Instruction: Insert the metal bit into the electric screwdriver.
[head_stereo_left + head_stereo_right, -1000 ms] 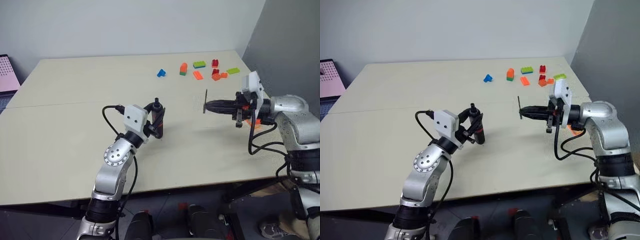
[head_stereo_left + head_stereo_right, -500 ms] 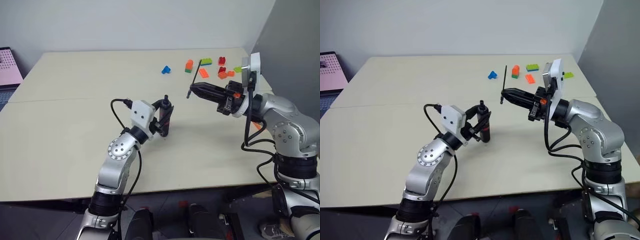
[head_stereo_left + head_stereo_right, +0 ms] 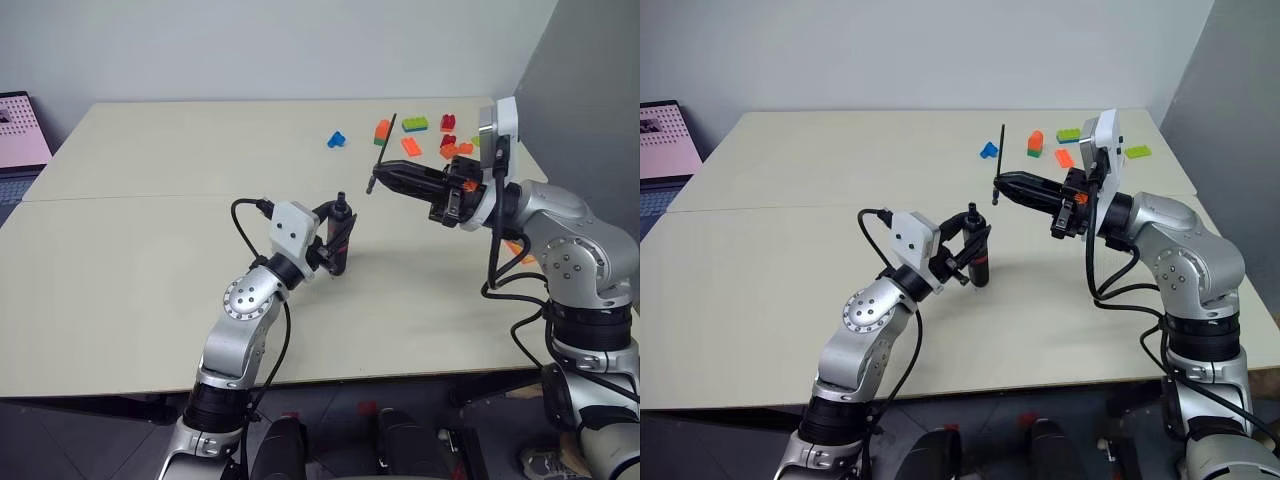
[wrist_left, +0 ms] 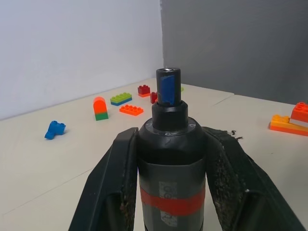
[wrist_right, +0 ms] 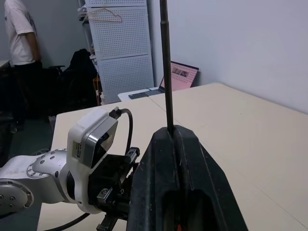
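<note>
My left gripper is shut on the electric screwdriver, a dark cylinder with a red band, and holds it upright just above the table. In the left wrist view the screwdriver stands between the two fingers, its narrow tip socket pointing up. My right gripper is shut on the metal bit, a thin dark rod leaning slightly off vertical. It hovers up and to the right of the screwdriver's tip, a short gap away. The bit rises from the right gripper's closed fingers.
Several coloured toy bricks lie at the table's far right: a blue one, an orange-and-green one, a green one. A pink-screened laptop sits beyond the table on the left. A person stands in the room's background.
The right gripper carried the bit left and up toward the screwdriver and rolled, tilting the bit. The left gripper shifted slightly right with the screwdriver. The head camera also shifted.
</note>
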Available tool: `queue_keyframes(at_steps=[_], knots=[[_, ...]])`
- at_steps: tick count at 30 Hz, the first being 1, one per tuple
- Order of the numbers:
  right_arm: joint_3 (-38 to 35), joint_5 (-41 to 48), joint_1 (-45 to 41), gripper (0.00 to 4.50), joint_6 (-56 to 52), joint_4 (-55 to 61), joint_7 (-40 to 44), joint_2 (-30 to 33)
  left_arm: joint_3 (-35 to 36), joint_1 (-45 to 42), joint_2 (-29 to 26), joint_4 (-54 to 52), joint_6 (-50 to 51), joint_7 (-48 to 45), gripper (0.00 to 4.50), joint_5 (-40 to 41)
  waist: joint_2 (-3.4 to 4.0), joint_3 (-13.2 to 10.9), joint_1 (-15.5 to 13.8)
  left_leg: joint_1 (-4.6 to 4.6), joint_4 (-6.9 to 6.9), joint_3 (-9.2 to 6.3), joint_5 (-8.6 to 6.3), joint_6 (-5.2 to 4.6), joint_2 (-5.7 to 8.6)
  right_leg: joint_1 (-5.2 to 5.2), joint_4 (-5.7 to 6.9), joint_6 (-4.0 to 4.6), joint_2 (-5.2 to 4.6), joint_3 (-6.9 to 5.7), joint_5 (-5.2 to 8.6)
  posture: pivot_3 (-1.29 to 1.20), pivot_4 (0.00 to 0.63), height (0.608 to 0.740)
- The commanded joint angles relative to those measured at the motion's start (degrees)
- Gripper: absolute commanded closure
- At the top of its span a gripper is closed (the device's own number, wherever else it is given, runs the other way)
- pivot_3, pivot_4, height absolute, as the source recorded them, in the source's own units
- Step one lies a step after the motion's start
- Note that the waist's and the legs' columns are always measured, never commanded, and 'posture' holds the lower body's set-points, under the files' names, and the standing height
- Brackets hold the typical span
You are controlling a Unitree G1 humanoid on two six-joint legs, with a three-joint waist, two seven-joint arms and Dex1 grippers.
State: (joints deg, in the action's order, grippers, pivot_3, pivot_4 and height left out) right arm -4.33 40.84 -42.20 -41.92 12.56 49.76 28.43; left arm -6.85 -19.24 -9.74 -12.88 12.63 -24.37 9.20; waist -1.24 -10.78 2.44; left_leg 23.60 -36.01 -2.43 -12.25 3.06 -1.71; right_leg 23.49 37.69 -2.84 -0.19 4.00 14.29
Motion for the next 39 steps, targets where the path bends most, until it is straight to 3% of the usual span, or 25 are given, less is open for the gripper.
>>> queue_keyframes(at_steps=[1, 9, 24, 39], knots=[[-1.2, 1.6, -1.7, 4.50, 0.3, 1.1, 0.3, 0.6, 0.3, -1.3, 0.2, -2.8, -0.5, -1.0, 2.86, 2.0, 0.00, 0.0, 0.0, 0.00, 0.00, 0.00, 0.00, 0.00, 0.00, 0.00, 0.00, 0.00, 0.00, 0.00, 0.00, 0.00, 0.150, 0.740], [-1.3, 1.9, -1.8, 4.50, 0.4, 1.1, 1.2, 2.5, 1.3, -5.1, -2.7, -2.0, 1.1, -6.3, 2.86, 5.6, 0.00, 0.0, -0.1, 0.01, -0.01, -0.01, 0.00, 0.00, 0.00, 0.00, 0.01, 0.00, 0.00, -0.01, 0.00, 0.00, 0.150, 0.740], [-0.6, 1.6, -1.8, 4.50, 0.2, 3.7, -2.8, 2.1, -2.2, -2.8, 0.6, -3.2, 0.6, -0.3, 2.86, 1.1, 0.00, 0.0, -0.1, 0.05, -0.02, -0.05, 0.00, 0.00, 0.00, 0.02, 0.00, 0.00, 0.00, -0.03, 0.00, 0.00, 0.150, 0.740], [3.6, -6.1, -5.0, 4.50, -3.2, 6.3, -21.3, -5.5, -4.3, -2.4, 5.0, 0.4, -2.5, 7.6, 2.86, -6.7, 0.00, 0.0, -0.3, 0.09, -0.03, -0.10, 0.00, 0.00, 0.00, 0.05, 0.02, 0.01, 0.00, -0.05, 0.00, 0.00, 0.150, 0.740]])
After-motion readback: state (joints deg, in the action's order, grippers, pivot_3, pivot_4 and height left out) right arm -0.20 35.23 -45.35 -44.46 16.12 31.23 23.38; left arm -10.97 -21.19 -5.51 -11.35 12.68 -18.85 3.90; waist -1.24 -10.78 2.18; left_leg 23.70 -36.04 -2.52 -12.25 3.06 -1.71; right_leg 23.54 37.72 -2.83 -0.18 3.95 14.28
